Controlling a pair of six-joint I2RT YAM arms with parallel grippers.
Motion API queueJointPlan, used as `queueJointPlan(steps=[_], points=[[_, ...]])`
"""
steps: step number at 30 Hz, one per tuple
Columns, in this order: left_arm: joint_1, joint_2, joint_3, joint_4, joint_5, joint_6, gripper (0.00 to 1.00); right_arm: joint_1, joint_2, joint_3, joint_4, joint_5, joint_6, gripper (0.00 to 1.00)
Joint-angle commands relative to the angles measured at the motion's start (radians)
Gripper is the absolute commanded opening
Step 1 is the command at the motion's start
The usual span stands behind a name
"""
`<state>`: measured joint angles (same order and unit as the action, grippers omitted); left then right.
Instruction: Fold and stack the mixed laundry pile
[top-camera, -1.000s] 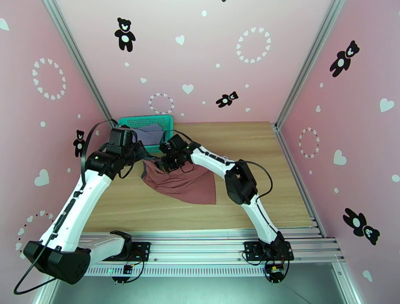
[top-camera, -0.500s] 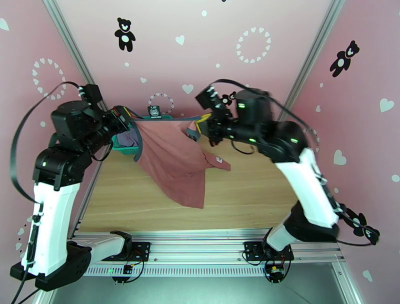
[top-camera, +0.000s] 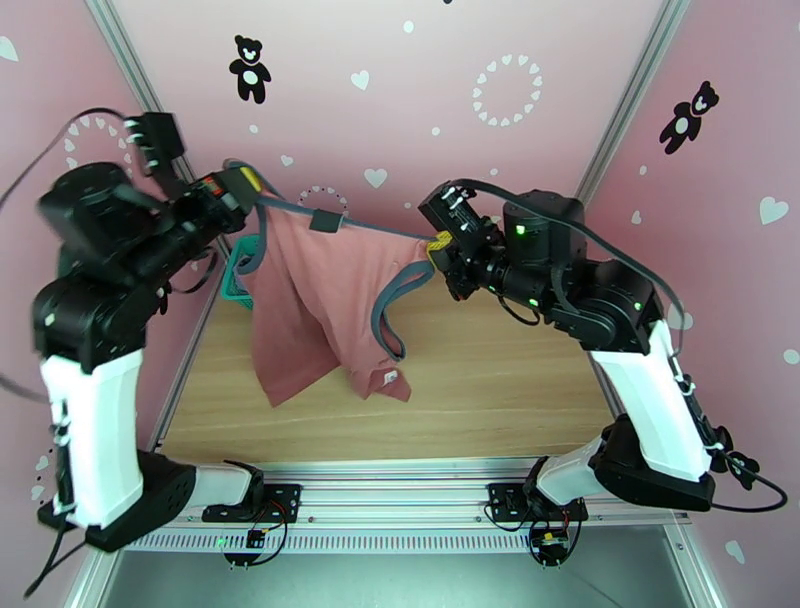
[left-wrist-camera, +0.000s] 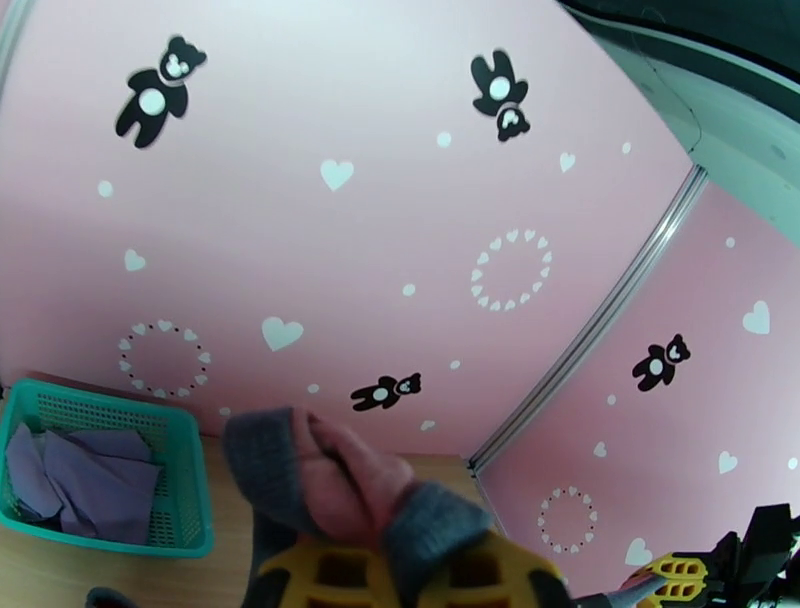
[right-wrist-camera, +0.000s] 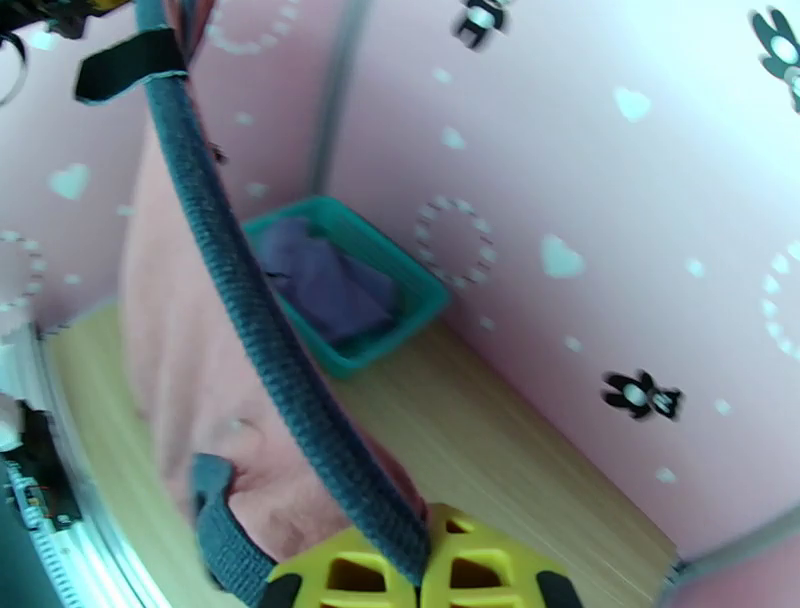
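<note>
Table (right-wrist-camera: 520, 440), teal basket (right-wrist-camera: 395, 338), apparently shirt (right-wrist-camera: 320, 280) inside

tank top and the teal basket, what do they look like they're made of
Tank top: soft matte knit fabric, probably cotton jersey. It hangs in loose folds, and its dark trim shows ribbing. Basket: rigid, slightly glossy plastic, judging by its moulded mesh walls and even teal colour.
</note>
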<state>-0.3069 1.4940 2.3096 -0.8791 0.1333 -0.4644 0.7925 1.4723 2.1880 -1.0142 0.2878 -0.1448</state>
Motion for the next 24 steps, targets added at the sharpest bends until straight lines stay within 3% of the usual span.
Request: queueJointPlan(steps=[1,5,9,14,15,16,17,18,19,22,23,24], points=[[-0.055,0.196,0.057,0.074,0.032,0.007,0.00,-0.139,-0.002,-0.071,0.061,0.249,-0.025,0.00],[-0.153,0.544,0.352,0.054,0.160,0.008,0.00,-0.292,-0.016,-0.204,0.125,0.315,0.032,0.00],[-0.219,0.872,0.623,0.119,0.285,-0.046,0.00,-0.379,-0.055,-0.357,0.146,0.409,0.106,0.00],[-0.280,1.009,0.499,0.351,0.338,-0.065,0.00,-0.464,-0.122,-0.601,0.129,0.457,0.255,0.00],[-0.289,1.029,0.487,0.366,0.337,-0.054,0.10,-0.476,-0.129,-0.643,0.129,0.458,0.280,0.00],[-0.296,1.054,0.484,0.376,0.335,-0.044,0.31,-0.490,-0.134,-0.690,0.126,0.457,0.308,0.00],[-0.303,1.080,0.485,0.381,0.334,-0.040,0.70,-0.505,-0.132,-0.727,0.116,0.455,0.340,0.00],[-0.305,1.100,0.484,0.381,0.335,-0.041,0.94,-0.517,-0.127,-0.753,0.107,0.451,0.365,0.00],[-0.304,1.119,0.487,0.379,0.336,-0.045,0.99,-0.531,-0.118,-0.783,0.104,0.441,0.387,0.00],[-0.304,1.133,0.496,0.304,0.282,-0.018,0.99,-0.577,-0.078,-0.837,0.095,0.404,0.449,0.00],[-0.303,1.121,0.494,0.267,0.255,-0.001,0.99,-0.588,-0.062,-0.838,0.090,0.386,0.459,0.04],[-0.303,1.097,0.487,0.224,0.214,0.025,0.99,-0.598,-0.045,-0.837,0.085,0.373,0.463,0.16]])
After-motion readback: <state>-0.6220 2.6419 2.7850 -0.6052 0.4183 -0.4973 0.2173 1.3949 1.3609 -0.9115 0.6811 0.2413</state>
